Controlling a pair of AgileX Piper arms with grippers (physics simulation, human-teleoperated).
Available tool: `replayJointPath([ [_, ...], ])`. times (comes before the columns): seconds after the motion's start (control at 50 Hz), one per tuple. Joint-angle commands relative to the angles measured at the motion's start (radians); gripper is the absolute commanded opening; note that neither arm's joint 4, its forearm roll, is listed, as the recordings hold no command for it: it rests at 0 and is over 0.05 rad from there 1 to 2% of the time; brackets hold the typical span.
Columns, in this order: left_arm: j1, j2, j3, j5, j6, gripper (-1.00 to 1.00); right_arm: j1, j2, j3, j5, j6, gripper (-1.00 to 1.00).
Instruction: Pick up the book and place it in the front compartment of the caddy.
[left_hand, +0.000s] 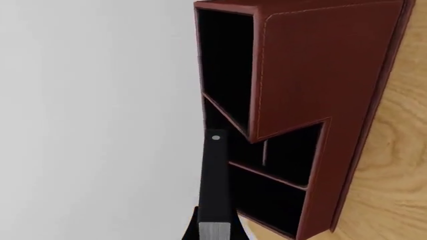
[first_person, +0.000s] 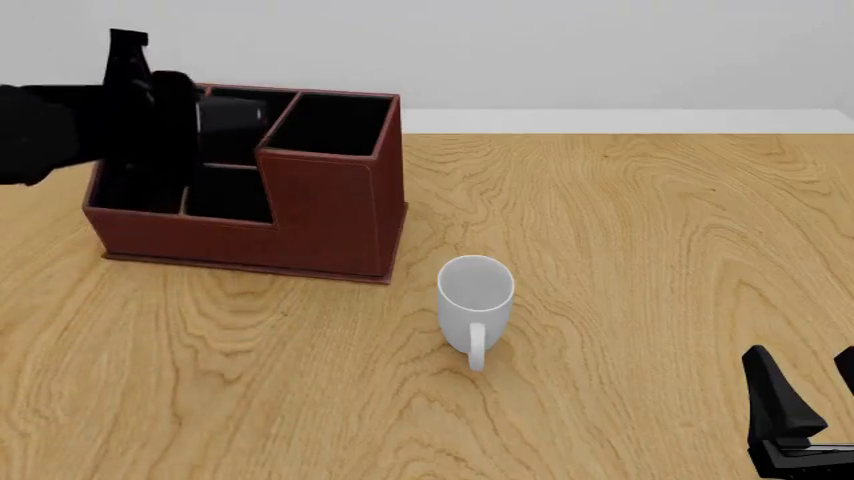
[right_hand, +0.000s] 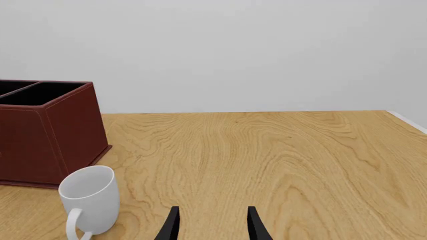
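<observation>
Black book (left_hand: 215, 180) clamped in left claw (left_hand: 215, 235) over caddy (first_person: 334, 215); right claw (right_hand: 212, 225) (idle) apart.

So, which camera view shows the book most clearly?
The left wrist view: the book shows as a black slab with its white spine mark, beside the caddy cells. In the front view the left arm hides it. The right wrist view lacks it.

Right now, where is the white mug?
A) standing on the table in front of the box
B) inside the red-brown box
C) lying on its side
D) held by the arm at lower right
A: the white mug stands upright on the table, apart from the caddy, with neither gripper touching it.
</observation>
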Motion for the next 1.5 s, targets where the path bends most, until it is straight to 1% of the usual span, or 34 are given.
replayJointPath([
  [0.02, 0.013, 0.040, -0.044, -0.056, 0.011, -1.00, 0.000, 0.000, 0.000, 0.000, 0.000, 1.00],
  [0.08, 0.022, 0.048, -0.030, -0.074, 0.024, -1.00, 0.000, 0.000, 0.000, 0.000, 0.000, 1.00],
  [0.14, 0.018, 0.053, -0.040, -0.072, 0.011, -1.00, 0.000, 0.000, 0.000, 0.000, 0.000, 1.00],
  [0.24, 0.015, 0.053, -0.030, -0.067, 0.008, -1.00, 0.000, 0.000, 0.000, 0.000, 0.000, 1.00],
  [0.28, 0.019, 0.058, -0.019, -0.081, 0.018, -1.00, 0.000, 0.000, 0.000, 0.000, 0.000, 1.00],
  [0.3, 0.015, 0.058, -0.023, -0.071, 0.007, -1.00, 0.000, 0.001, 0.000, 0.000, 0.000, 1.00],
  [0.38, 0.019, 0.064, -0.017, -0.075, 0.006, -1.00, 0.000, 0.000, 0.000, 0.000, 0.000, 1.00],
  [0.42, 0.028, 0.071, -0.010, -0.086, 0.018, -1.00, 0.000, 0.000, 0.000, 0.000, 0.000, 1.00],
  [0.52, 0.021, 0.076, -0.008, -0.077, 0.002, -1.00, 0.000, 0.000, 0.000, 0.000, 0.000, 1.00],
  [0.54, 0.028, 0.080, 0.001, -0.087, 0.013, -1.00, 0.000, 0.000, 0.000, 0.000, 0.000, 1.00],
  [0.76, 0.031, 0.105, 0.001, -0.092, 0.008, -1.00, 0.000, -0.001, 0.000, 0.000, 0.000, 1.00],
  [1.12, 0.024, 0.176, -0.019, -0.108, -0.005, -1.00, 0.000, 0.000, 0.000, 0.000, 0.000, 1.00],
  [1.24, 0.030, 0.203, -0.019, -0.120, 0.000, -1.00, 0.000, 0.000, 0.000, 0.000, 0.000, 1.00],
  [1.4, 0.030, 0.237, -0.043, -0.118, 0.001, -1.00, 0.000, 0.000, 0.000, 0.000, 0.000, 1.00],
  [1.5, 0.025, 0.263, -0.053, -0.135, 0.007, -1.00, 0.000, 0.000, 0.000, 0.000, 0.000, 1.00],
])
